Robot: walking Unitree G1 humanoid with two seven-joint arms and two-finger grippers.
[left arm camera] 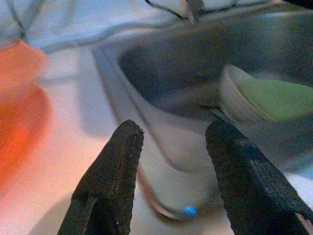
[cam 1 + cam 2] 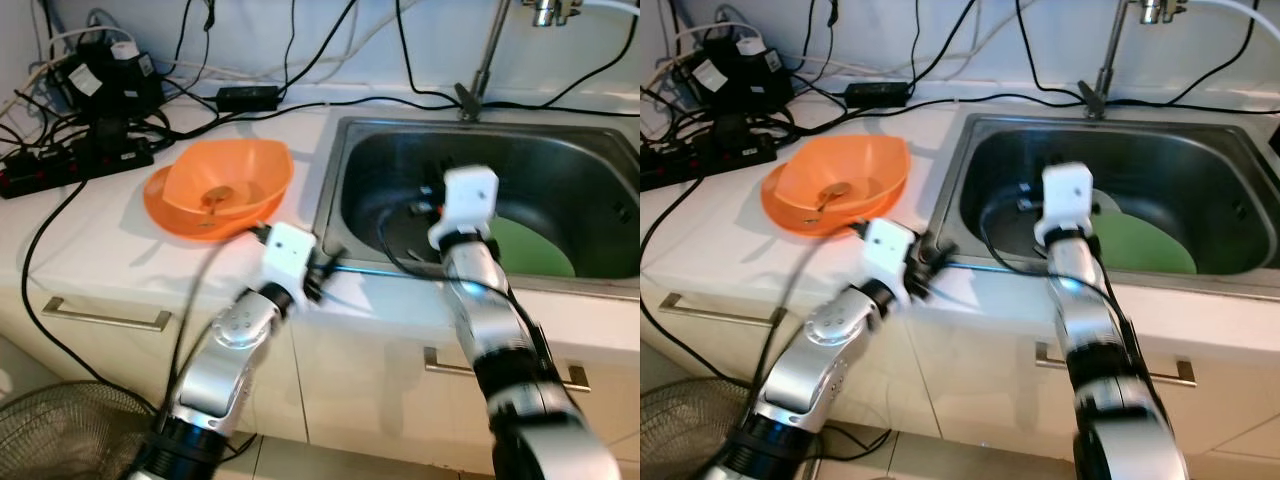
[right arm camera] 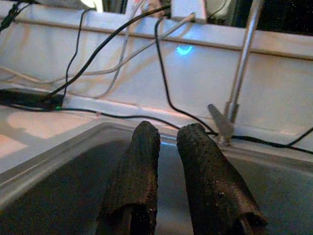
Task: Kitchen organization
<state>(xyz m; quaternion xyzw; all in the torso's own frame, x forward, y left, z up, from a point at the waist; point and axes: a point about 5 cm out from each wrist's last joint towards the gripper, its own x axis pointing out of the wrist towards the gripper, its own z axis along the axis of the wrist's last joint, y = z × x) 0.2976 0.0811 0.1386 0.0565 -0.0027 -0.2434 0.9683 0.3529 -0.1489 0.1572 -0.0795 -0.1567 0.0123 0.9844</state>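
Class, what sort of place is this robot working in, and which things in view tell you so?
Most likely a home kitchen: a steel sink with a tap is set in a white counter above drawers, with an orange bowl beside it.
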